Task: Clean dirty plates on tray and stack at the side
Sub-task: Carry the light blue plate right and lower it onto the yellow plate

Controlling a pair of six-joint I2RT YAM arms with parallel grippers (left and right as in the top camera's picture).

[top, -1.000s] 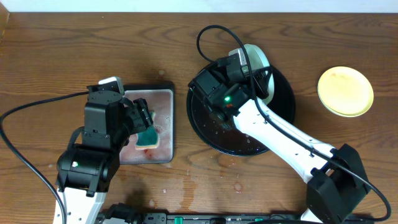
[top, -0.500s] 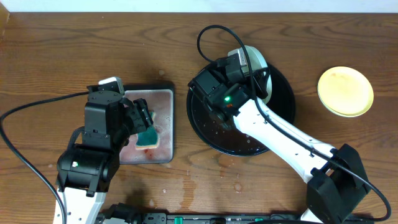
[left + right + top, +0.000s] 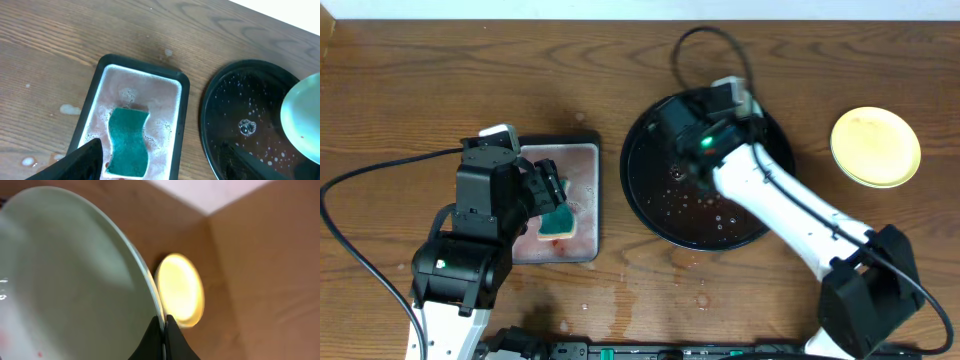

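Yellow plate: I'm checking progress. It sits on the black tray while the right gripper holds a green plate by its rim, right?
No. The yellow plate lies on the table, right of the black tray, not on it, as the overhead view shows. The right gripper does hold the green plate by its rim.

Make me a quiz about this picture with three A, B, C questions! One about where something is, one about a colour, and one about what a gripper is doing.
1. Where is the sponge?
A) in the small tray
B) on the floor
C) on a shelf

2. What colour is the far-right plate?
A) red
B) yellow
C) blue

3. What is the right gripper doing?
A) hanging open
B) holding a cup
C) pinching the green plate by its rim

Answers:
1 A, the sponge lies in the foamy small tray.
2 B, it is pale yellow.
3 C, the wrist view shows it clamped on the rim.
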